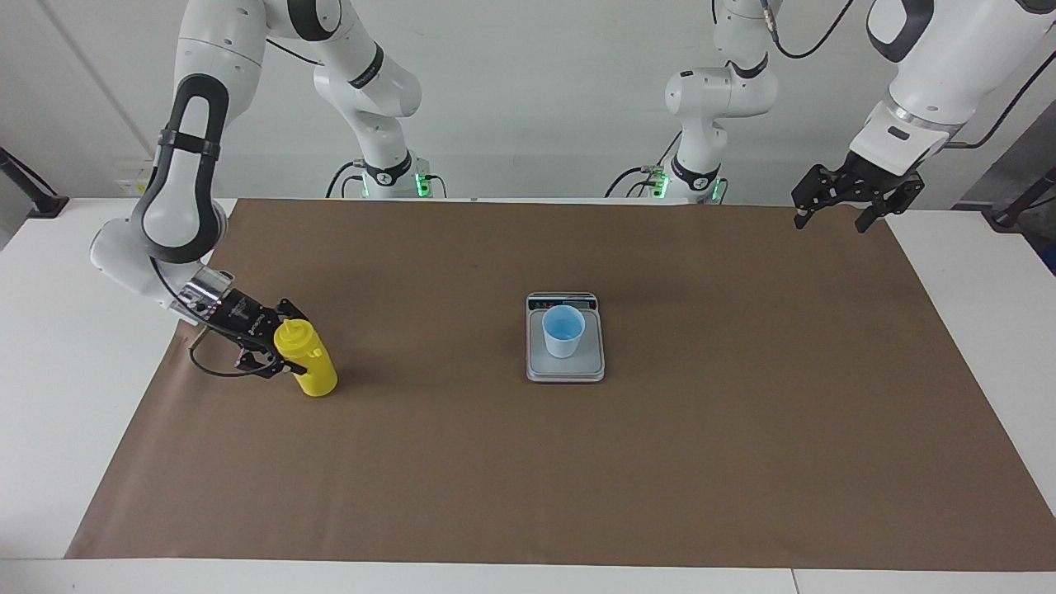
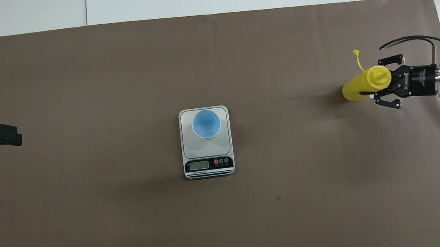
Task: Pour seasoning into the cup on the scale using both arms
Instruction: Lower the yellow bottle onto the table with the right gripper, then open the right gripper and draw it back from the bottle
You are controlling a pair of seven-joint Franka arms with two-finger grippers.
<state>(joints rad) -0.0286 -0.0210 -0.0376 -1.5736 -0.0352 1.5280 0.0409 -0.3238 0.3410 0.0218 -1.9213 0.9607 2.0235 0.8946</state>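
My right gripper (image 1: pixel 289 345) is shut on the seasoning bottle (image 1: pixel 317 373) just below its ribbed nozzle, at the right arm's end of the mat. The yellow bottle (image 2: pixel 352 89) is held tilted with its base at or just above the mat, and its small cap hangs off on its tether. In the middle of the mat the light blue cup (image 1: pixel 563 332) stands upright on the plate of the silver scale (image 1: pixel 568 370). From overhead, the cup (image 2: pixel 206 124) is on the part of the scale (image 2: pixel 206 150) away from the display. My left gripper (image 1: pixel 831 219) waits open, raised over the mat's edge at the left arm's end.
A brown mat (image 1: pixel 742 429) covers most of the white table (image 1: pixel 49 388). The scale's display strip faces the robots. Bare mat lies between the bottle and the scale.
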